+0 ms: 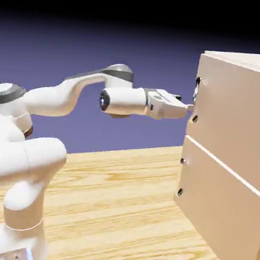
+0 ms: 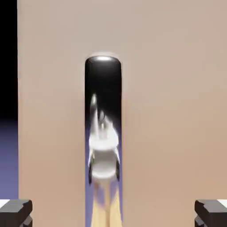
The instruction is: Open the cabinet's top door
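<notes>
The light-tan cabinet (image 1: 231, 161) stands at the right of the exterior view. Its top door (image 1: 236, 119) is the upper front panel, flush with the cabinet. A short vertical metal handle (image 1: 196, 100) sits at the door's left edge. My gripper (image 1: 187, 107) reaches level toward that handle, its tips just in front of it. In the hand view the shiny dark handle (image 2: 103, 128) runs straight up the middle of the door (image 2: 168, 111). Both fingertips (image 2: 15, 212) stand far apart at the bottom corners. The gripper (image 2: 113, 213) is open and holds nothing.
Below the top door lies a second, identical panel (image 1: 214, 213) with its own handle mounts (image 1: 181, 176). The wooden table (image 1: 117, 210) stretches under the arm. The arm's white base (image 1: 17, 188) fills the lower left.
</notes>
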{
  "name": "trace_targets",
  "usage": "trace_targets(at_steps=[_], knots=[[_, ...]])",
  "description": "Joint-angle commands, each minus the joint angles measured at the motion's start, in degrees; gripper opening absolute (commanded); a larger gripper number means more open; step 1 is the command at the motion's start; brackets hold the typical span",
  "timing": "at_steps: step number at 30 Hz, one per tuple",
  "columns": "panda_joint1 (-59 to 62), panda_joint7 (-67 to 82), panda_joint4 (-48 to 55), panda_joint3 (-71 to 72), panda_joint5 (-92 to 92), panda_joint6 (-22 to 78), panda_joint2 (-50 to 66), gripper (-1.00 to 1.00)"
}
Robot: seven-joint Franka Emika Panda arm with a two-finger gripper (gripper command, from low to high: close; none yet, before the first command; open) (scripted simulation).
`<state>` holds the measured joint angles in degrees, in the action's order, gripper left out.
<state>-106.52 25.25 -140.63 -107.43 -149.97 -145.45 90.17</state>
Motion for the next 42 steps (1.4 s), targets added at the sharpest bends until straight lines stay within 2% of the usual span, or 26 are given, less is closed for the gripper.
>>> trace_targets(at_steps=[1, 4, 5, 12, 24, 33, 42], knots=[[1.97, -0.01, 1.85, 0.38, -0.54, 0.10, -0.19, 0.00], [6.56, -0.02, 6.16, 1.25, -1.79, 0.33, -0.62, 0.00], [6.56, -0.02, 6.16, 1.25, -1.79, 0.33, -0.62, -1.00], [-1.01, 4.86, -6.29, -2.57, -2.85, 12.48, -0.08, -1.00], [-8.76, 13.30, -27.83, -17.17, 5.62, 41.64, -0.43, -1.00], [-1.58, 19.61, -34.27, -31.55, 19.03, 64.07, -3.88, -1.00], [12.91, 31.15, -32.23, -43.74, 37.84, 86.41, -16.21, -1.00]])
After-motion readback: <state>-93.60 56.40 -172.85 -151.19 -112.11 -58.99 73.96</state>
